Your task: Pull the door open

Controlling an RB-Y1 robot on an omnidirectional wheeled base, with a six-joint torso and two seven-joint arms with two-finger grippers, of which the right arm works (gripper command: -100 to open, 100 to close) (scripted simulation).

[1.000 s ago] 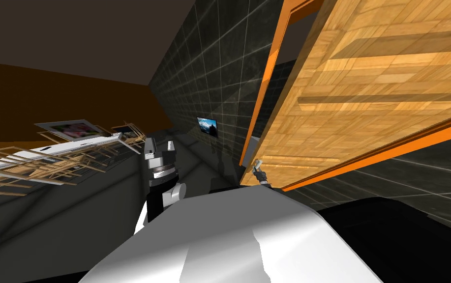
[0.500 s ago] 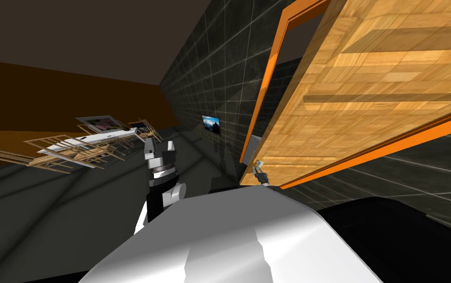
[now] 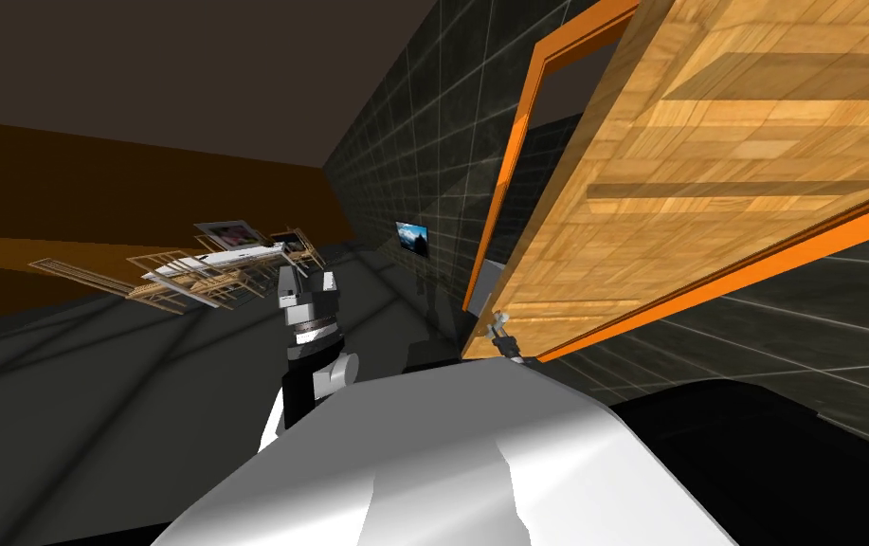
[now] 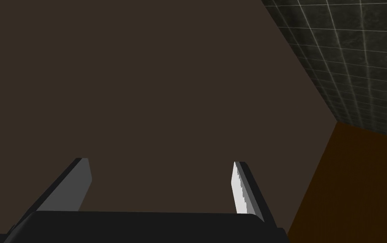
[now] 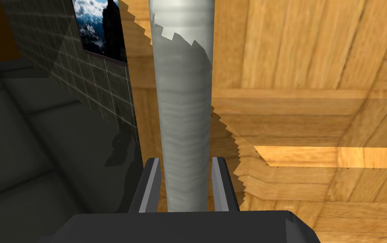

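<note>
The right tool (image 5: pixel 185 160) is clenched on the door handle (image 5: pixel 184 105), a pale grey cylindrical bar. Its two thin fingers (image 5: pixel 152 185) press the bar's opposite sides close to the dark body. Behind the handle lies the wooden door (image 5: pixel 315 84), its planks warm yellow-brown with a bright band of light across them.

In the head view the door (image 3: pixel 707 171) fills the upper right of the frame, swung partly out of its orange frame (image 3: pixel 517 180). The right tool (image 3: pixel 498 332) sits at the door's lower edge, just right of centre. A dark tiled wall (image 3: pixel 404 161) runs behind, carrying a small framed picture (image 3: pixel 412 237).

The left tool (image 3: pixel 307 284) hangs left of centre, apart from the door, its fingers (image 4: pixel 82 181) spread wide and released. At middle left stands a white-topped desk (image 3: pixel 233 256) ringed by wooden chairs (image 3: pixel 176 280).
</note>
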